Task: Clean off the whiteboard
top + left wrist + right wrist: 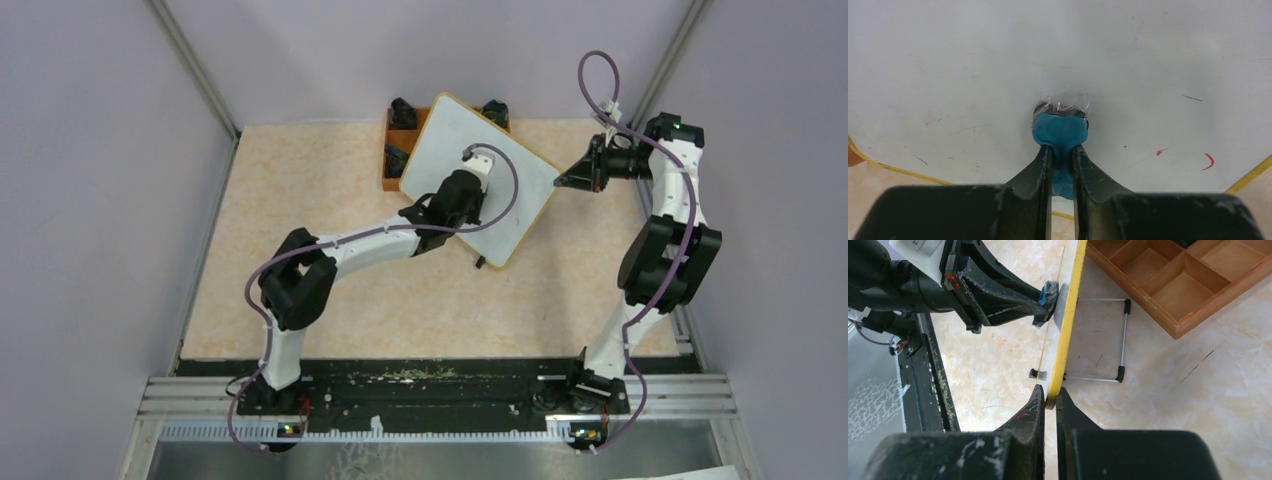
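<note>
The whiteboard [500, 170], white with a thin yellow frame, stands tilted at the table's back centre on a wire stand. My left gripper [470, 160] is shut on a blue eraser [1060, 131] and presses it against the board's face [998, 65]. A few small red marks [1209, 161] show at the board's lower right in the left wrist view. My right gripper [562, 182] is shut on the board's yellow right edge [1068, 335]. In the right wrist view the left gripper [1045, 297] with the eraser [1049, 290] touches the board's face.
An orange-brown compartment tray [395, 150] sits behind the board, also seen in the right wrist view [1173, 285]. The board's wire stand [1100, 340] with black feet rests on the table behind it. Grey walls enclose the table on three sides.
</note>
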